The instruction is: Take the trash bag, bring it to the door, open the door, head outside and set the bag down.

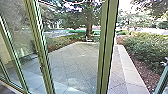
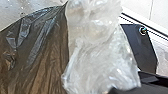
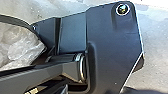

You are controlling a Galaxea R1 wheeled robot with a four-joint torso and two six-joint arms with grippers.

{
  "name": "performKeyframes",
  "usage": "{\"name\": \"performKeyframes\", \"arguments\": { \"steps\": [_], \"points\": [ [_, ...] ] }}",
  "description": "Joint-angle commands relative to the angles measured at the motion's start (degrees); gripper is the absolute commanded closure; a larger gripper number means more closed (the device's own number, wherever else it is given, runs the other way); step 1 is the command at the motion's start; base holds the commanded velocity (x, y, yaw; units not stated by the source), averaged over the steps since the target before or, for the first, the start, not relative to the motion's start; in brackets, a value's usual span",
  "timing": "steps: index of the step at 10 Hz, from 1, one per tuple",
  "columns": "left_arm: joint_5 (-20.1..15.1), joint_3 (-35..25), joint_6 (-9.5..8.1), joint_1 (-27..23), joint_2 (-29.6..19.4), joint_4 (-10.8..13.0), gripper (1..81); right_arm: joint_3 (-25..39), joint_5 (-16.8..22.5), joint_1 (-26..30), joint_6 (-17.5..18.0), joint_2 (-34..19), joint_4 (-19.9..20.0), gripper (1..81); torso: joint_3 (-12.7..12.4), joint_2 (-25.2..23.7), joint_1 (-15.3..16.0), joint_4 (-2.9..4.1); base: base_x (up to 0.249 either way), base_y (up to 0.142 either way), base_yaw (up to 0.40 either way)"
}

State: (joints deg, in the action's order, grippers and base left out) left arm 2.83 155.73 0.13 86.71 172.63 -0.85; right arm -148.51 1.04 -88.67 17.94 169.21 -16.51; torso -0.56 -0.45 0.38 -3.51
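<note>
The dark, creased trash bag [image 2: 37, 47] shows close to the left wrist camera, alongside crumpled clear plastic [image 2: 100, 52] — whether the left gripper or right gripper is open or closed, one cannot tell — and beyond green frames [image 1: 107, 47] spread paving [image 1: 72, 62], shrubs [image 1: 147, 47] and a tree [image 1: 88, 23]

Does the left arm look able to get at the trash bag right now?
Probably yes: the dark bag shows large and close in the left wrist view, crumpled clear plastic beside it, its visible side uncovered.
</note>
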Motion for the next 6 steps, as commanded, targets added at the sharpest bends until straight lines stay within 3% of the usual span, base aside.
{"name": "performKeyframes", "arguments": {
  "steps": [1,6],
  "points": [
    [-2.92,0.19,0.48,-2.73,0.17,0.59,81.1,-0.19,2.39,2.4,-0.1,0.81,-0.63,1.0,0.0,0.0,0.0,-0.02,0.0,0.0,0.0],
    [-3.0,0.19,0.48,-2.73,0.35,0.5,81.1,-2.21,2.39,1.35,-0.1,2.83,-0.72,1.0,0.0,0.0,-0.02,-0.02,0.0,0.0,0.0]
  ]
}}
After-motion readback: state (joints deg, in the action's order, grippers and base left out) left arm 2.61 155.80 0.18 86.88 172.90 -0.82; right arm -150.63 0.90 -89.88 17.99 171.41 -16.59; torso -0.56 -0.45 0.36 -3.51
